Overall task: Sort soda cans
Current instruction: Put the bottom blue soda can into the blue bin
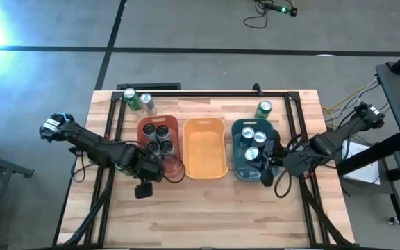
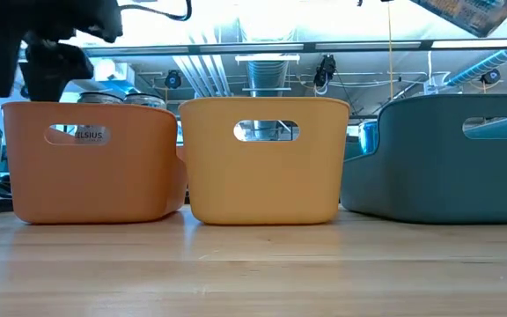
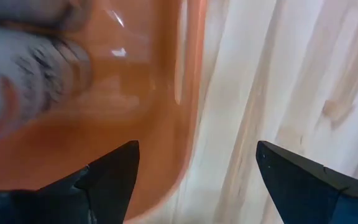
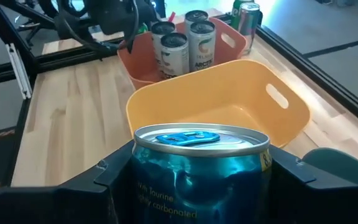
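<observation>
Over the teal bin (image 1: pixel 236 149) we see the right gripper (image 4: pixel 197 171) closed on a blue can (image 4: pixel 199 180), while the left gripper (image 3: pixel 194 177) gapes wide and empty at the red bin's (image 3: pixel 135 124) edge.

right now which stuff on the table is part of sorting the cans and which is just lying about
Part of the job:
- blue can held in the right claw
- blue cans in the teal bin
- pale cans in the red bin
- empty orange bin
- loose green cans
- left claw, open at the red bin's edge

Lying about:
- cable on the floor
</observation>
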Robot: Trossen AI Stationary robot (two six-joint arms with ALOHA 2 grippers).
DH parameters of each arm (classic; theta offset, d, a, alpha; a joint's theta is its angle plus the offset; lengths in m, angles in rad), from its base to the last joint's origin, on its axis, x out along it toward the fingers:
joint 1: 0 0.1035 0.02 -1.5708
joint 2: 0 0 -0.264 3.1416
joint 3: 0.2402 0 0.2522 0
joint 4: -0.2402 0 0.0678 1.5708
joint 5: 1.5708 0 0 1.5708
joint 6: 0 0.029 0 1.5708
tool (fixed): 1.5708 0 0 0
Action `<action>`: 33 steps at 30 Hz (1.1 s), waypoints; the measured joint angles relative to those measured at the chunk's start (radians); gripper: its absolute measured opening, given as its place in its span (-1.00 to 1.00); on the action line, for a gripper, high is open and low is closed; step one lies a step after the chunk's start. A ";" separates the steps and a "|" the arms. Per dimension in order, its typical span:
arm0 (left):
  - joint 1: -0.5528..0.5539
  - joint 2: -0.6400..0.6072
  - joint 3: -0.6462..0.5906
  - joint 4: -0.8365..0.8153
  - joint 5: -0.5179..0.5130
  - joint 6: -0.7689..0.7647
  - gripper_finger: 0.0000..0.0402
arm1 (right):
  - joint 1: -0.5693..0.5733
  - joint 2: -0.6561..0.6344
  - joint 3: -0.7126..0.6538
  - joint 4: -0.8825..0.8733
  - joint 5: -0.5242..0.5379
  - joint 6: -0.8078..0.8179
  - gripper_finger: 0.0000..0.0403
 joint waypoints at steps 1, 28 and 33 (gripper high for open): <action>0.000 0.000 -0.009 -0.003 0.016 0.008 0.53 | 0.000 -0.001 -0.006 0.003 0.003 0.002 0.16; -0.003 -0.016 -0.033 -0.140 0.084 0.053 0.53 | -0.006 0.114 -0.101 0.198 0.104 -0.053 0.15; 0.013 -0.016 0.071 -0.141 0.100 -0.022 0.53 | -0.037 0.116 -0.163 0.296 0.180 -0.114 0.13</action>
